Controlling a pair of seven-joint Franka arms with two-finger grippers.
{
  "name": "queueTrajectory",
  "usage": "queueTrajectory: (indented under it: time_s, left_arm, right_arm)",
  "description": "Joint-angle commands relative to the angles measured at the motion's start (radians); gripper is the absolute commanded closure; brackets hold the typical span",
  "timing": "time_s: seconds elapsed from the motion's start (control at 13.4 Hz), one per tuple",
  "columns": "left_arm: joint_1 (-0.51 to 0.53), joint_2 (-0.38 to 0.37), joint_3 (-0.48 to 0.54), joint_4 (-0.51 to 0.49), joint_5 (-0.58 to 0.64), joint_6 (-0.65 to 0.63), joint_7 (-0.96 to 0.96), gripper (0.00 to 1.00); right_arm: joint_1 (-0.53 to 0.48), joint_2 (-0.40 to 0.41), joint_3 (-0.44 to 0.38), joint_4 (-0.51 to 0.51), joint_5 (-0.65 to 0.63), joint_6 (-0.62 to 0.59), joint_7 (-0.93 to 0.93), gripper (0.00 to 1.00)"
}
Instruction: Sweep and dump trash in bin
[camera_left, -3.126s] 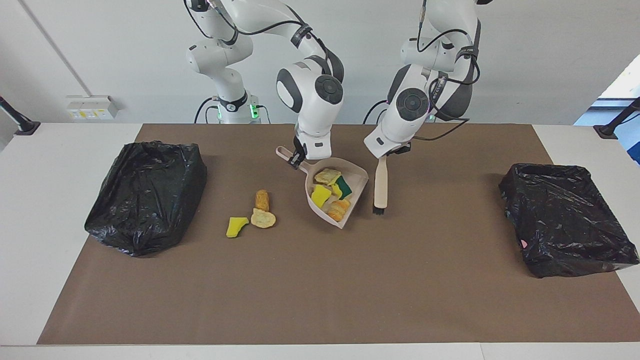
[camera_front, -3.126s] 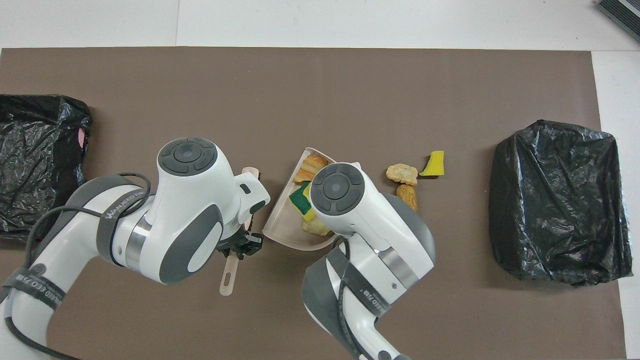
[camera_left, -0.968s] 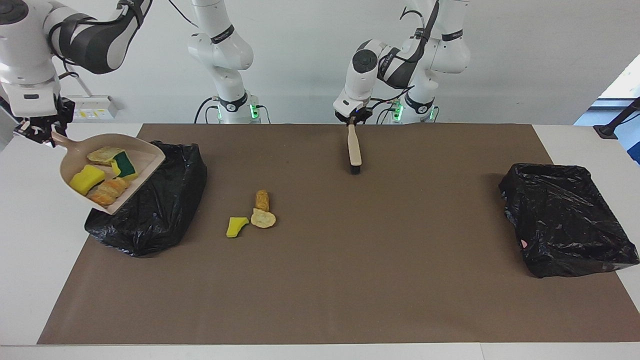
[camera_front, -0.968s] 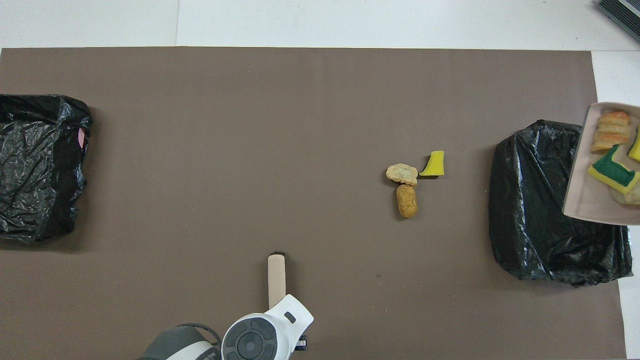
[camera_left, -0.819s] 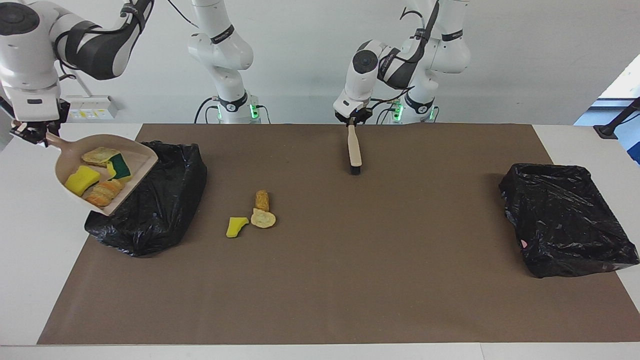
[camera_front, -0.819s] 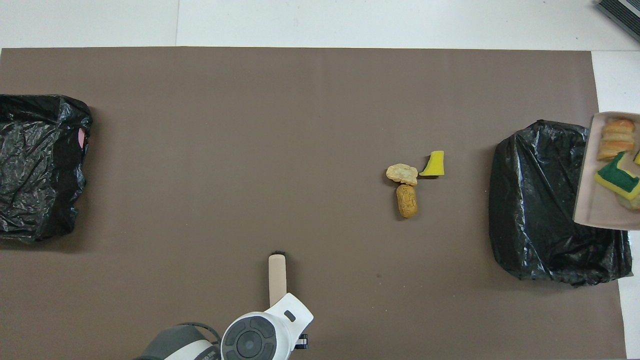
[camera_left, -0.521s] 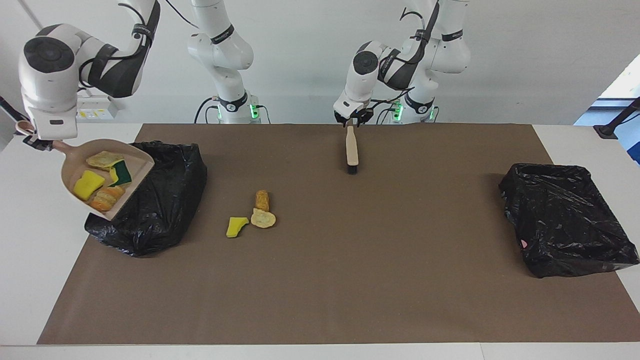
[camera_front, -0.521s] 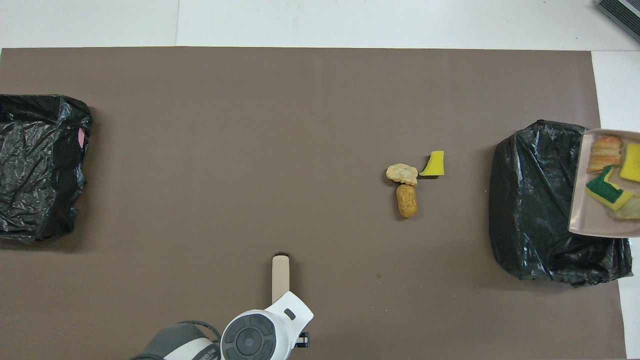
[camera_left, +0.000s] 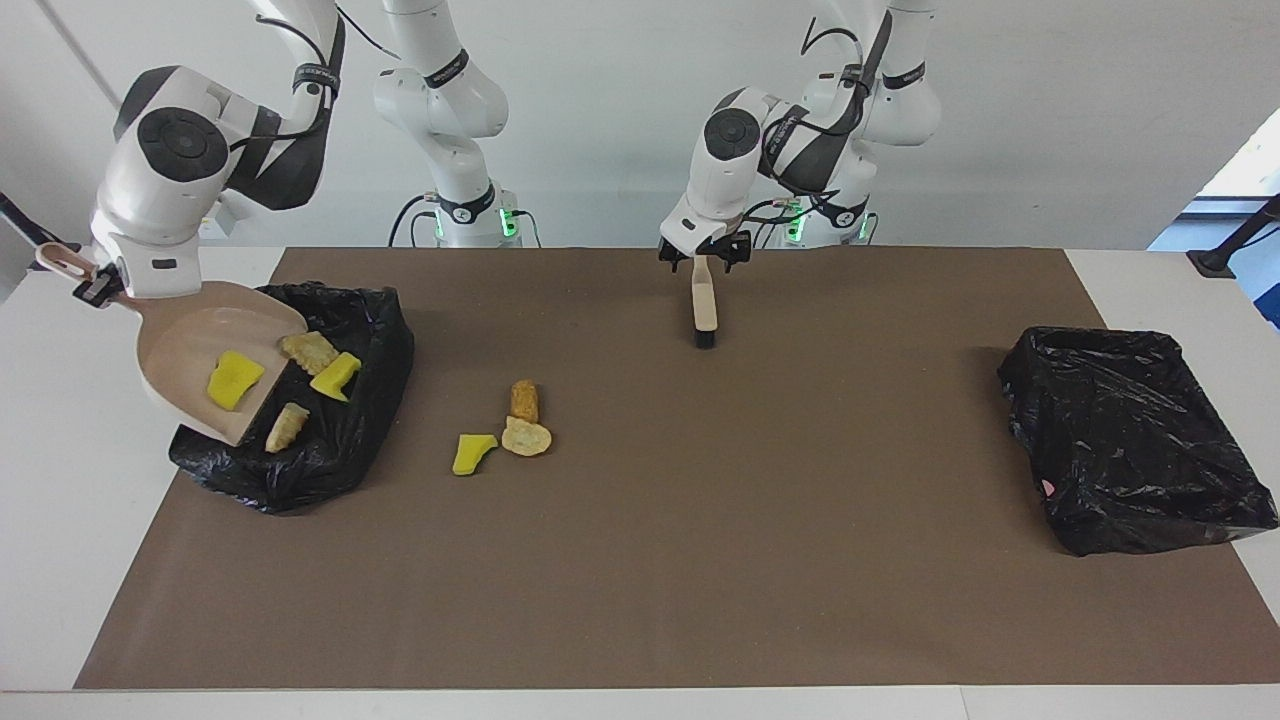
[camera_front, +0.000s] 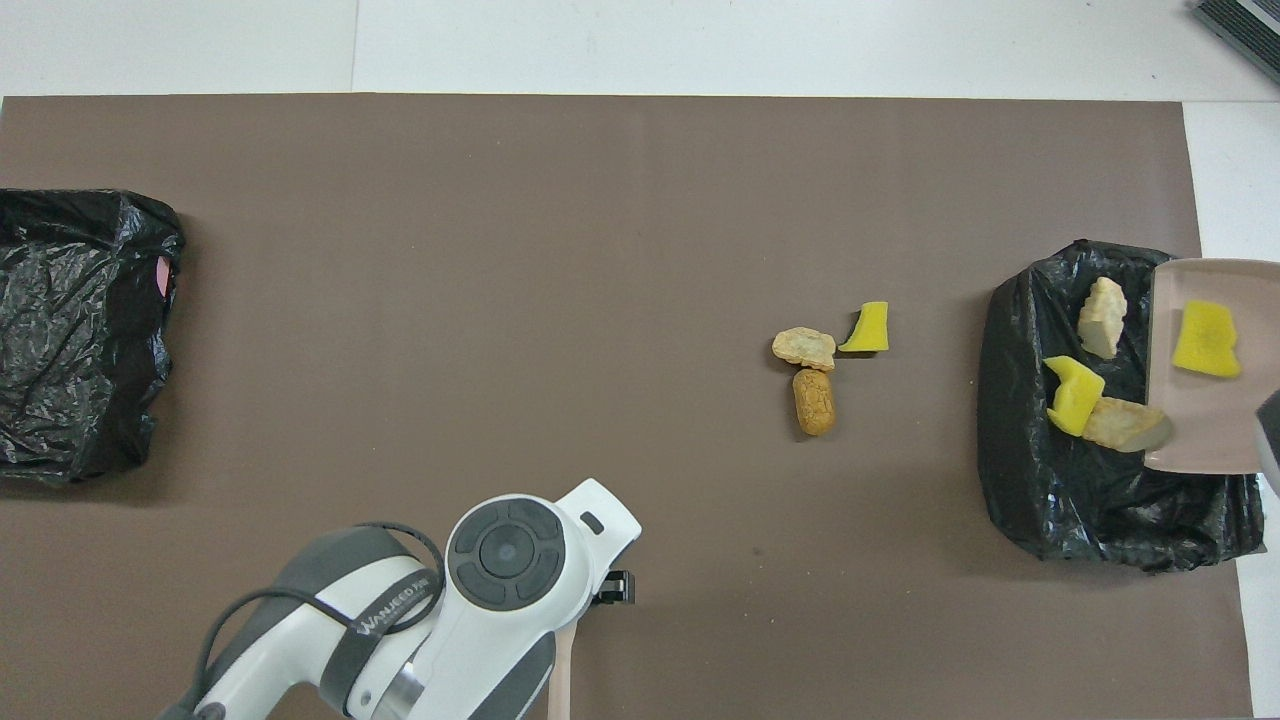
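A tilted beige plastic dustpan (camera_front: 1215, 420) holding one yellow sponge bit (camera_front: 1206, 339) hangs over a black bag-lined bin (camera_front: 1050, 480) where three scraps (camera_front: 1075, 395) lie.

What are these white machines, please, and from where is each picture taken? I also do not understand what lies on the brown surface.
They are two robot arms, each ending in a gripper. One picture looks at them from across the table; the other looks down from above their own end.

The right gripper holds a beige dustpan by its handle, tilted over the black-lined bin at its end of the table. Three scraps are already off the pan over the bin; one yellow scrap is on the pan.

The left gripper holds a beige brush upright, bristles down.

Three more scraps lie on the brown mat. A second bin stands at the left arm's end.
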Motion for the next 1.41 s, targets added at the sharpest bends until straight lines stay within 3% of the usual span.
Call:
queueTrajectory:
  time_s: [0.0, 0.3, 0.45, 0.6, 1.04, 1.34]
  left_arm:
    - [0.009, 0.036, 0.097, 0.105, 0.063, -0.060, 0.082, 0.00]
    - [0.011, 0.025, 0.303, 0.315, 0.065, -0.277, 0.344, 0.00]
    - [0.015, 0.021, 0.375, 0.395, 0.135, -0.350, 0.420, 0.00]
    - [0.070, 0.022, 0.385, 0.468, 0.204, -0.385, 0.470, 0.00]
    - [0.274, 0.039, 0.377, 0.697, 0.200, -0.516, 0.616, 0.00]
    - [0.313, 0.060, 0.369, 0.775, 0.195, -0.563, 0.664, 0.00]
  right_arm:
    - [-0.001, -0.025, 0.007, -0.024, -0.026, -0.009, 0.022, 1.00]
    - [0.014, -0.028, 0.006, -0.010, -0.049, -0.040, 0.001, 1.00]
    - [0.023, -0.034, 0.007, -0.012, -0.104, -0.058, -0.018, 1.00]
    - [0.049, -0.047, 0.007, -0.022, -0.142, -0.087, -0.017, 1.00]
    - [0.102, -0.047, 0.007, -0.030, -0.221, -0.118, 0.014, 1.00]
    - [0.123, -0.051, 0.009, -0.038, -0.291, -0.156, -0.024, 1.00]
